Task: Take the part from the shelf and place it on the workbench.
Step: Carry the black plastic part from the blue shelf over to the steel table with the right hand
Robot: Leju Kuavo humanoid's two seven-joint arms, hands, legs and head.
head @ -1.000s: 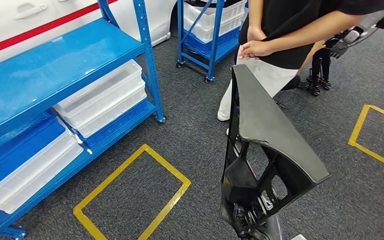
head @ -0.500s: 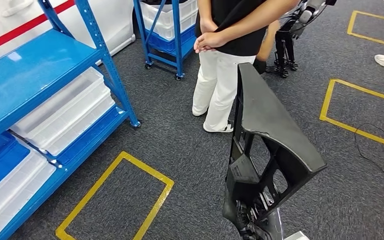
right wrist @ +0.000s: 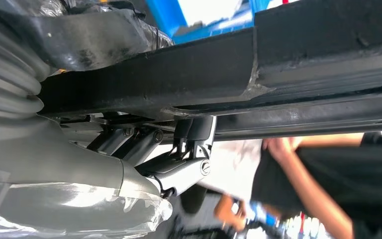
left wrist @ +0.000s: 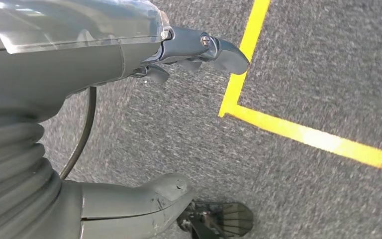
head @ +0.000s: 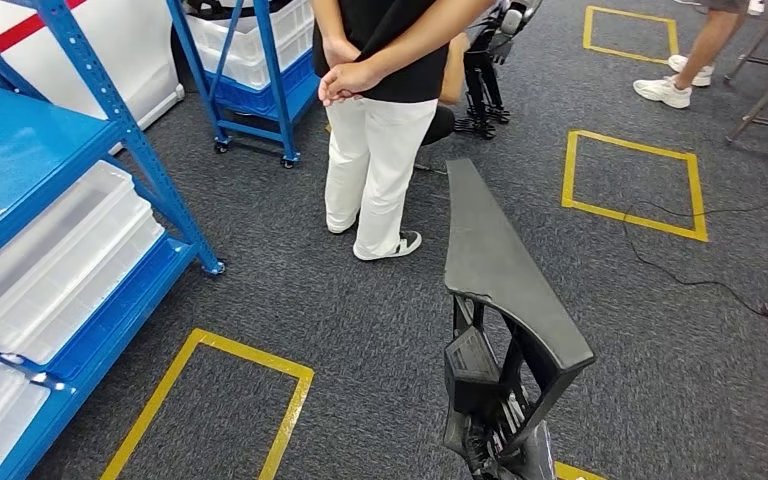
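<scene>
Above the grey carpet (head: 360, 300), right hand (right wrist: 179, 154) clamped around the black part (head: 505, 270); left hand (left wrist: 129, 99) spread, empty.

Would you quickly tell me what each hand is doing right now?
Left hand: open, holding nothing, above the carpet.
Right hand: holding the black part.

Grey carpet (head: 360, 300), blue racks (head: 150, 190)
</scene>
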